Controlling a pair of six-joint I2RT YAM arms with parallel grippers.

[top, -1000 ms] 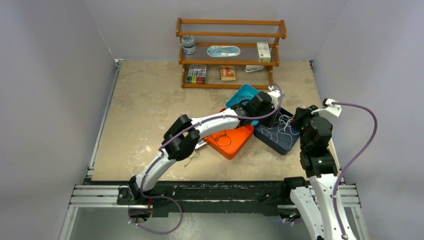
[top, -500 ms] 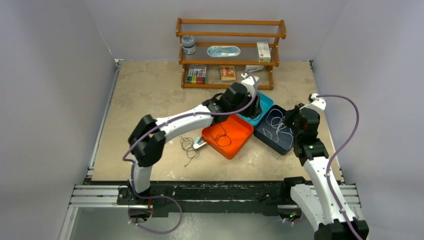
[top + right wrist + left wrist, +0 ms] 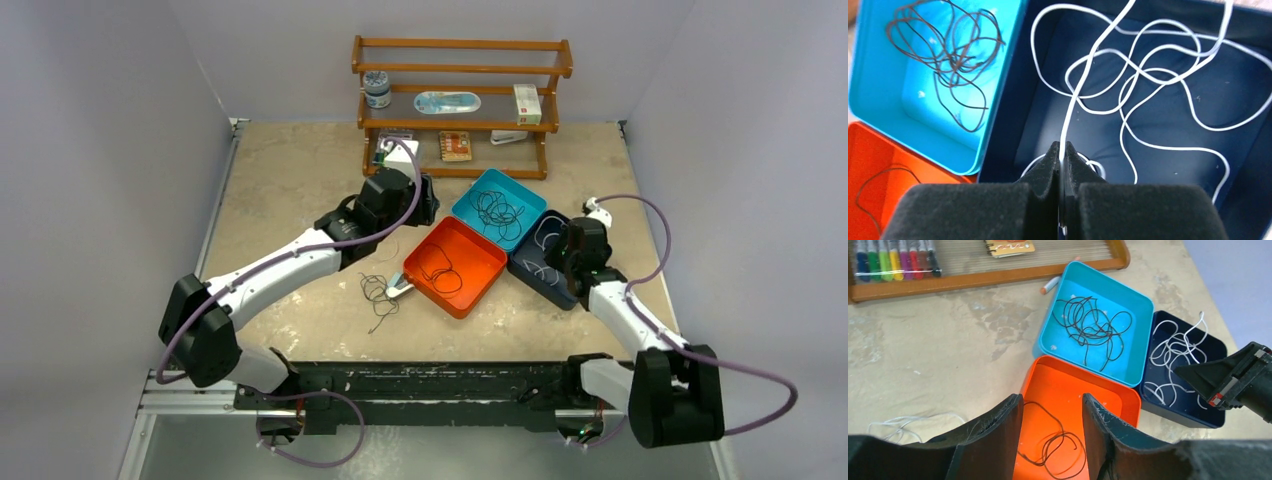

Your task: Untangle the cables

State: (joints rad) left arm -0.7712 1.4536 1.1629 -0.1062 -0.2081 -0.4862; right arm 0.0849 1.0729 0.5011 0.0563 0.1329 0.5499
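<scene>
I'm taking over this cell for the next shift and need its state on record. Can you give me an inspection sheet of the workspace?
Surface: beige mottled table, no spills seen.
Job's things: black cables in teal tray; another black cable in orange tray; white cable in navy tray; loose tangle on the table beside orange tray.
Clutter: small stick beside teal tray.
Pincers: left pincer open, holding nothing; right pincer shut on white cable.
Cables: purple hoses along both arms.
Surroundings: wooden shelf holding markers; plain walls.
</scene>
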